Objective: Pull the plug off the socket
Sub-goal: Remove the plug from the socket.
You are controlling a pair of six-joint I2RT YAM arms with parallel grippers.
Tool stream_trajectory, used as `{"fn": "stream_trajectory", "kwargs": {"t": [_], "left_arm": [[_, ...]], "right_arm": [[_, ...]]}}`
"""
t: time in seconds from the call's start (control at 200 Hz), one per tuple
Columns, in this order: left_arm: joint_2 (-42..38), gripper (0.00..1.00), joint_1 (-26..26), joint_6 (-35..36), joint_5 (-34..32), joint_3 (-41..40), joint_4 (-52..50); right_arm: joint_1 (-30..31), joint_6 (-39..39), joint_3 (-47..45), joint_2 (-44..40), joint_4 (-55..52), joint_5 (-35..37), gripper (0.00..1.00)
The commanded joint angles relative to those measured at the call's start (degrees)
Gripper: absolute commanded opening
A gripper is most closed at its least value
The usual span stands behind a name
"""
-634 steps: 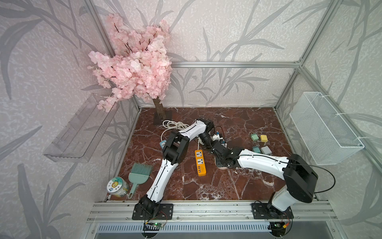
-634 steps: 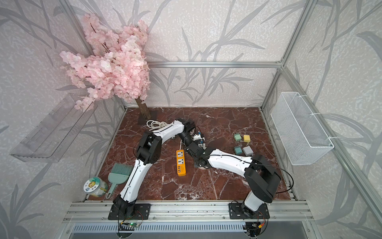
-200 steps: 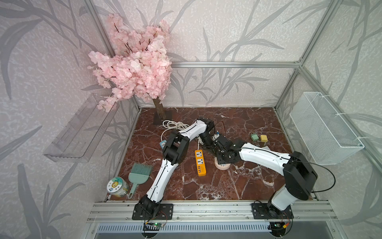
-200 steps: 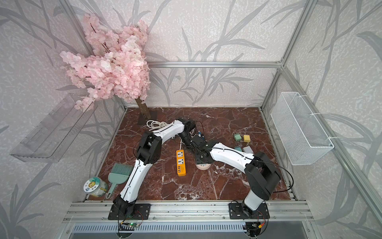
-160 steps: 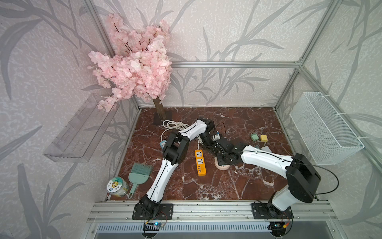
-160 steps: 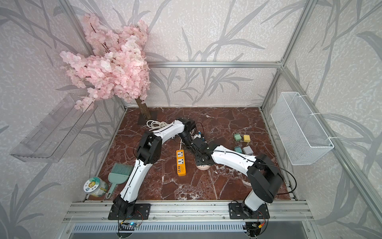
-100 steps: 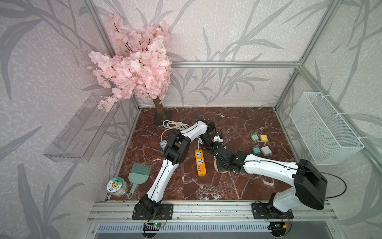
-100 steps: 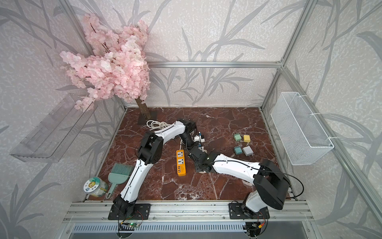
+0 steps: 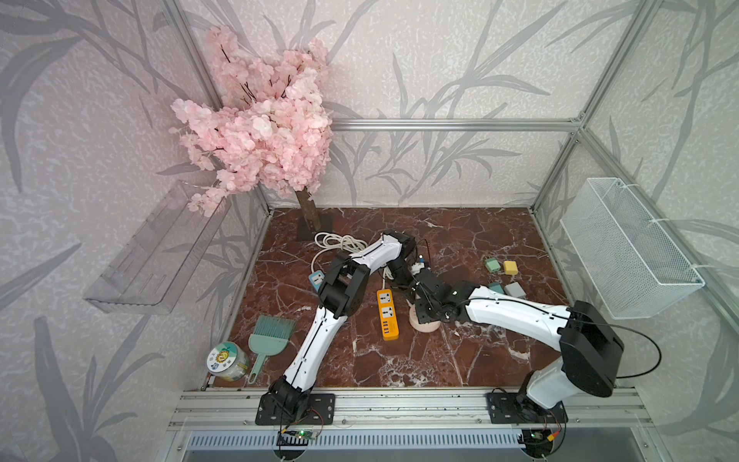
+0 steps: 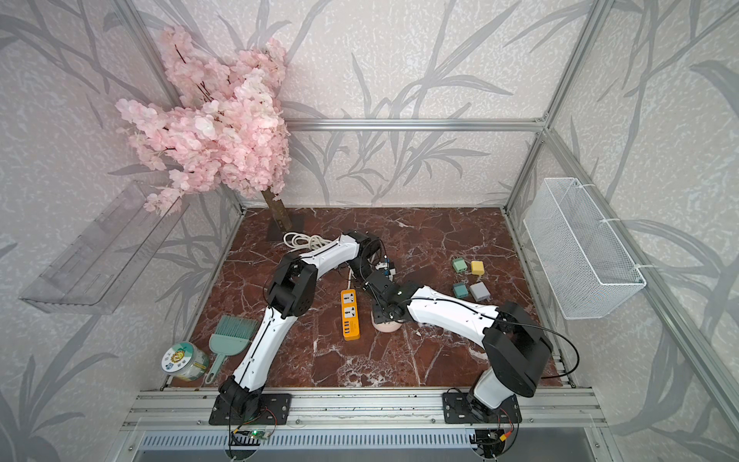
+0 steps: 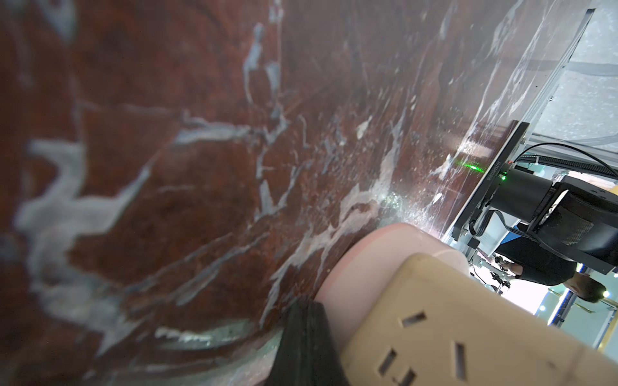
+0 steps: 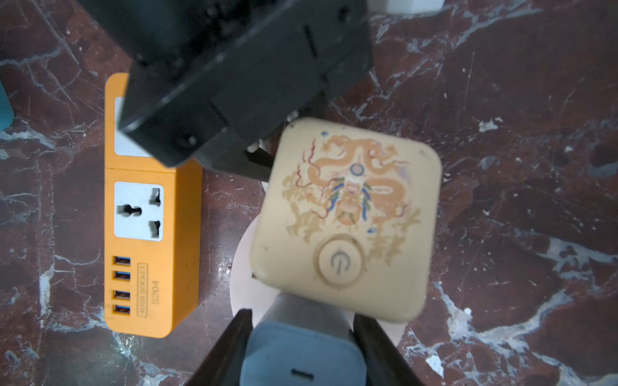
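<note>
Orange strip (image 12: 182, 234) reads "4USB SOCKET S204"; right fingers (image 12: 374, 347) pinch blue plug (image 12: 301, 351), left fingers (image 11: 302, 344) pressed together

Both top views are bright, evenly lit from above and sharp, with only soft, short shadows on the floor (image 9: 460, 360) and frame bars that bow slightly toward the edges. In the left wrist view the floor is smeared with blur near the lens and sharpens farther off, where white glare and a green glint sit on it, and the room beyond is overexposed. In the right wrist view the strip (image 12: 147, 234) is crisp, the socket (image 12: 347, 217) slightly soft, and the plug (image 12: 301, 354) nearest the lens blurred.
</note>
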Motion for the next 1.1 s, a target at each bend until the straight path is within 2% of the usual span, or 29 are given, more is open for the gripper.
{"fn": "stream_trajectory", "kwargs": {"t": [0.0, 0.18, 0.48, 0.57, 0.715, 1.095], "left_arm": [[0.2, 0.00, -0.9, 1.9, 2.3, -0.4, -0.1], [-2.4, 0.00, -0.1, 4.1, 9.8, 0.7, -1.1], [-4.2, 0.00, -0.1, 14.1, 21.5, 4.3, -10.9], [-4.1, 0.00, -0.2, 16.5, 22.3, 3.9, -13.8], [-4.2, 0.00, -0.1, 16.4, 21.6, 0.5, -12.9], [-10.4, 0.00, 0.7, 11.9, 23.3, -3.9, -6.8]], "right_arm": [[-0.4, -0.1, 1.0, -0.5, 5.1, -1.1, 0.00], [-0.5, -3.6, -5.4, -3.3, 10.2, 0.3, 0.00], [-0.8, -6.7, -9.9, -4.1, 17.2, 1.5, 0.00], [-1.3, -6.7, -9.7, -3.7, 17.9, 1.4, 0.00], [-1.9, -6.4, -8.6, -2.9, 18.3, 1.1, 0.00], [-3.5, -5.4, -7.5, -1.4, 17.3, 0.5, 0.00]]}}
